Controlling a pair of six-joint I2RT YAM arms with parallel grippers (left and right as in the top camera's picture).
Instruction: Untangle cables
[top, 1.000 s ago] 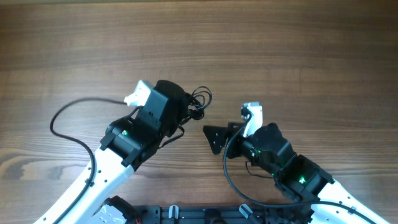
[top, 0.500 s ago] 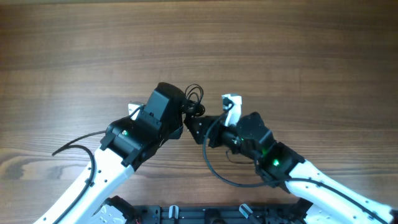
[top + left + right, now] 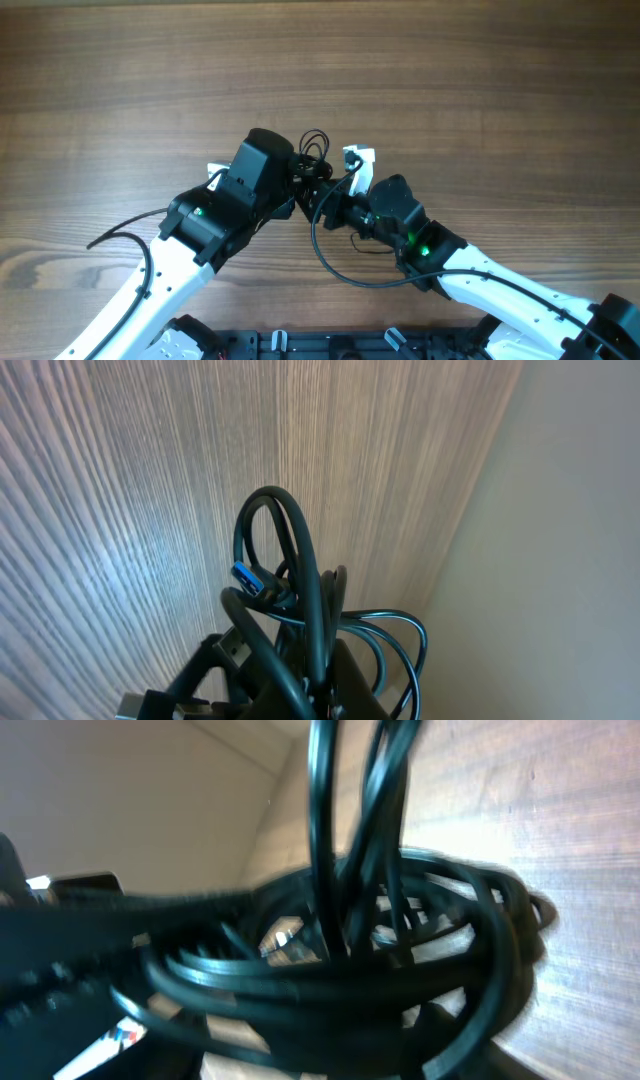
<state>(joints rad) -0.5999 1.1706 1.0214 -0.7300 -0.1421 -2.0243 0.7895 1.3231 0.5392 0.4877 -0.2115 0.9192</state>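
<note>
One bundle of your cables [image 3: 316, 158]: left gripper [image 3: 299, 186] clamped it; right gripper [image 3: 322, 204] sat close beside, opening not discernible.

The left arm [image 3: 215, 215] and right arm [image 3: 400, 215] meet at the knotted cables [image 3: 316, 158] over the wooden table [image 3: 480, 90].
</note>
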